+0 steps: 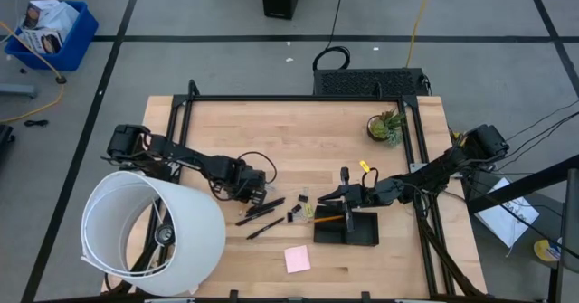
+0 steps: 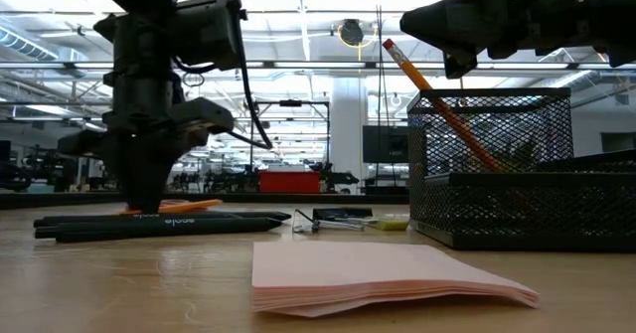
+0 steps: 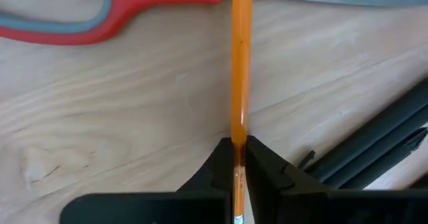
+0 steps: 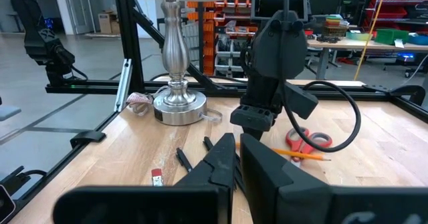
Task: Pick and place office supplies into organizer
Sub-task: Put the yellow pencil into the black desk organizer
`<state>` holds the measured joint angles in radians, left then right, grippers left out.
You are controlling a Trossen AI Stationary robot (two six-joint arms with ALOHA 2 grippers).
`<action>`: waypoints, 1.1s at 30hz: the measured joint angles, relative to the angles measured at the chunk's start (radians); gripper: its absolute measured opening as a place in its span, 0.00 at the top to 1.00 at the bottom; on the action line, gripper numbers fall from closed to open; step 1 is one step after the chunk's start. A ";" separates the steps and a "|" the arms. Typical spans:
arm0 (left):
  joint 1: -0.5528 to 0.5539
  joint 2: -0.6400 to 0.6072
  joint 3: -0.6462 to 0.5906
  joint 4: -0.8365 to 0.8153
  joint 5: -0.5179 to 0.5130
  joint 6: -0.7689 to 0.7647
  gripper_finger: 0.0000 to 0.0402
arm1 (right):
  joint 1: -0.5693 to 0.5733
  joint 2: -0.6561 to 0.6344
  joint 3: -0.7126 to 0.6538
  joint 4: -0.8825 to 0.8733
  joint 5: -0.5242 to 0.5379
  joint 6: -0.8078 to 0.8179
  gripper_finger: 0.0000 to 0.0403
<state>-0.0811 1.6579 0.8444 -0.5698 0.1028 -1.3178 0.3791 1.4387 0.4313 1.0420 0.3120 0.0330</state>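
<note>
An orange pencil (image 3: 241, 63) lies on the wooden table, its far part reaching the red-handled scissors (image 3: 67, 17). My left gripper (image 3: 239, 150) points steeply down and is shut on it, left of centre (image 1: 254, 193). Black pens (image 1: 262, 214) and small black clips (image 1: 297, 214) lie just beside it. The black mesh organizer (image 1: 357, 231) stands right of centre, with a second pencil (image 2: 437, 99) leaning inside it. The pink pad (image 1: 297, 260) lies near the front edge. My right gripper (image 1: 333, 196) hangs level above the organizer, shut on nothing. My left gripper pinches the orange pencil's shaft (image 3: 241, 127) between its two fingertips, coming from above and pointing steeply down. The pencil runs straight out from between the fingers. It lies flat on the table (image 2: 189, 206), its far part at the scissors.
A lamp with a big white shade (image 1: 154, 231) fills the front left corner. A small potted plant (image 1: 384, 127) stands at the back right, a small yellow item (image 1: 365, 166) near it. A black frame rail (image 1: 298, 99) borders the table.
</note>
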 joint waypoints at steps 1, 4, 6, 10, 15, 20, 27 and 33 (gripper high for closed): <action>-0.002 -0.008 0.000 0.003 -0.001 0.000 0.95 | 0.000 0.000 0.000 0.000 0.000 0.000 0.96; -0.018 -0.030 -0.002 0.041 -0.041 0.005 0.92 | 0.000 0.000 0.000 0.000 0.000 0.000 0.96; -0.030 -0.056 0.001 0.065 -0.076 0.007 0.91 | 0.000 0.000 0.000 0.000 0.000 0.000 0.96; -0.059 -0.099 0.001 0.096 -0.134 0.055 0.94 | 0.000 0.000 0.000 0.000 0.000 0.000 0.96; -0.082 -0.131 0.002 0.173 -0.223 0.152 0.94 | 0.000 0.000 0.000 0.000 0.000 0.000 0.96; -0.098 -0.131 0.002 0.306 -0.279 0.302 0.91 | 0.000 0.000 0.000 0.000 0.000 0.000 0.96; -0.112 -0.125 0.002 0.550 -0.342 0.588 0.95 | 0.000 0.000 0.000 0.000 0.000 0.000 0.96; -0.133 -0.125 0.003 0.780 -0.351 0.852 0.91 | 0.000 0.000 0.000 0.000 0.000 0.000 0.96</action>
<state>-0.2144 1.5325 0.8474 0.2098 -0.2484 -0.4657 0.3790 1.4384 0.4316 1.0420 0.3119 0.0334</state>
